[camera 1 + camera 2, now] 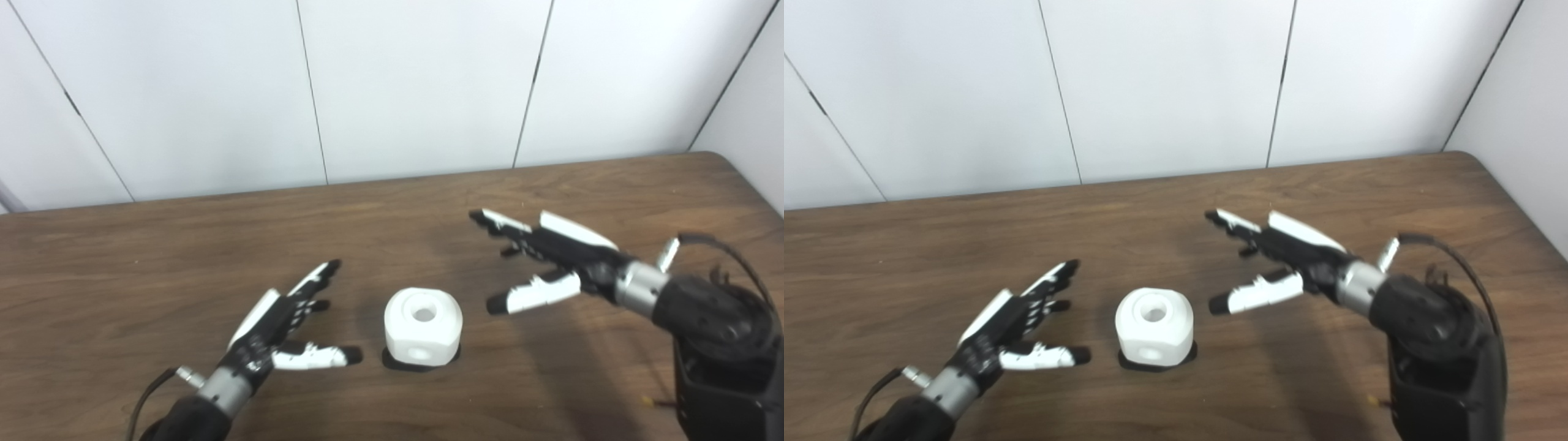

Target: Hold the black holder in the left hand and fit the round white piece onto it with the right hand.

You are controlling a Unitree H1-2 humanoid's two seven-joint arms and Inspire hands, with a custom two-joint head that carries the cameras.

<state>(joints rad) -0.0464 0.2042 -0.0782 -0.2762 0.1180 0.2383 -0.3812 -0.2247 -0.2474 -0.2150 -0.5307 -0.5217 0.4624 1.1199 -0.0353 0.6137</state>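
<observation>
Both robot hands open, flanking white piece (422, 327) on black holder (392, 361).

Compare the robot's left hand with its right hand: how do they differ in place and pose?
The left hand lies left of the white piece, nearer the camera; the right hand is to the piece's right and farther back. The left hand's fingers point up-right; the right hand's point left. Both are open, holding nothing, clear of the piece.
</observation>
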